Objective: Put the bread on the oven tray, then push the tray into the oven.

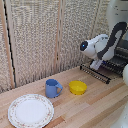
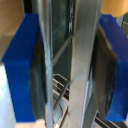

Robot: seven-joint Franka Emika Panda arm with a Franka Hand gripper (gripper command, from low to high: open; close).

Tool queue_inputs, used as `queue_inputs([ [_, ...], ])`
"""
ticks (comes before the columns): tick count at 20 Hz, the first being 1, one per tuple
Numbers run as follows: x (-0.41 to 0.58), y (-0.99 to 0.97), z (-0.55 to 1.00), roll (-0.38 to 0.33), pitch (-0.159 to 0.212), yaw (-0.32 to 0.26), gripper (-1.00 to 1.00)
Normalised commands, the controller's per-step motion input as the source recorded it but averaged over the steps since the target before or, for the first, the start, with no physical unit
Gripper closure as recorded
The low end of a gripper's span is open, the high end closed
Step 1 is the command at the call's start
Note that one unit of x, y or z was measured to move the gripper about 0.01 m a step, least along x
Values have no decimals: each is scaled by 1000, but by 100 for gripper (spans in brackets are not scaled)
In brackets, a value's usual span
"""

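A floral plate (image 1: 30, 110), blue mug (image 1: 52, 88) and yellow bowl (image 1: 77, 87) lie apart from the gripper (image 1: 95, 65) clamping the oven pan (image 1: 95, 73).

plate (image 1: 30, 110) front-left | mug (image 1: 52, 88) behind it | bowl (image 1: 77, 87) right of mug | oven pan (image 1: 97, 74) far right

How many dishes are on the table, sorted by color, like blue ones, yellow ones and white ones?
Blue: 1, the mug
Yellow: 1, the bowl
White with a patterned rim: 1, the plate
Total: 3 dishes on the wooden table
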Motion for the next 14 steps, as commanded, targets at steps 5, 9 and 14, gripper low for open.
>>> queue_inputs([
  [5, -174, -1000, 350, 0, -2, 5, 100],
  [9, -126, -976, 238, -12, -2, 39, 100],
  [14, -203, -590, 55, -61, 0, 63, 100],
])
